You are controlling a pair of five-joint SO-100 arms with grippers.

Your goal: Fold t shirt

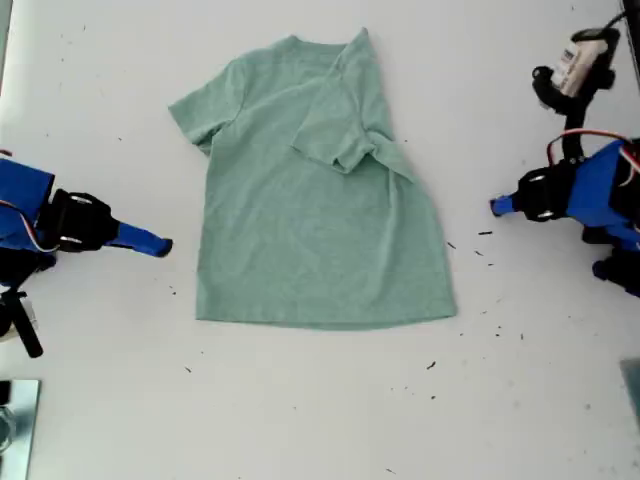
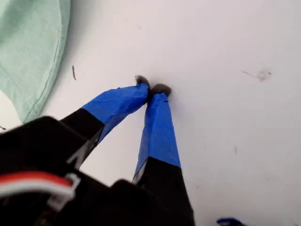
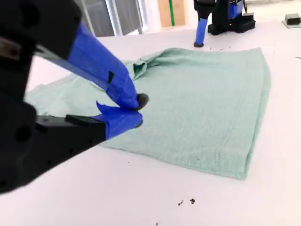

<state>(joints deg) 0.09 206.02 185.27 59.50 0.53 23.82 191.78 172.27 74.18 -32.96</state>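
Observation:
The mint-green t shirt [image 1: 320, 230] lies flat on the white table, neck toward the exterior view's top and hem toward its bottom. Its sleeve [image 1: 340, 130] on the exterior view's right is folded in over the chest, while the other sleeve [image 1: 200, 110] is spread out. My first gripper [image 1: 495, 206] [image 2: 153, 88] is shut and empty, tips on bare table off the shirt's edge [image 2: 28, 47] at the exterior view's right. My second gripper [image 1: 165, 246] [image 3: 139, 112] is shut on nothing, just off the shirt [image 3: 197, 103] at the exterior view's left. The first gripper [image 3: 199, 44] shows across the cloth.
Small dark specks [image 1: 485, 233] dot the table [image 1: 320, 410] near the shirt's lower corner on the exterior view's right. A white and black device [image 1: 575, 65] stands at the exterior view's upper right. A metallic object [image 1: 15, 425] sits at its lower left corner.

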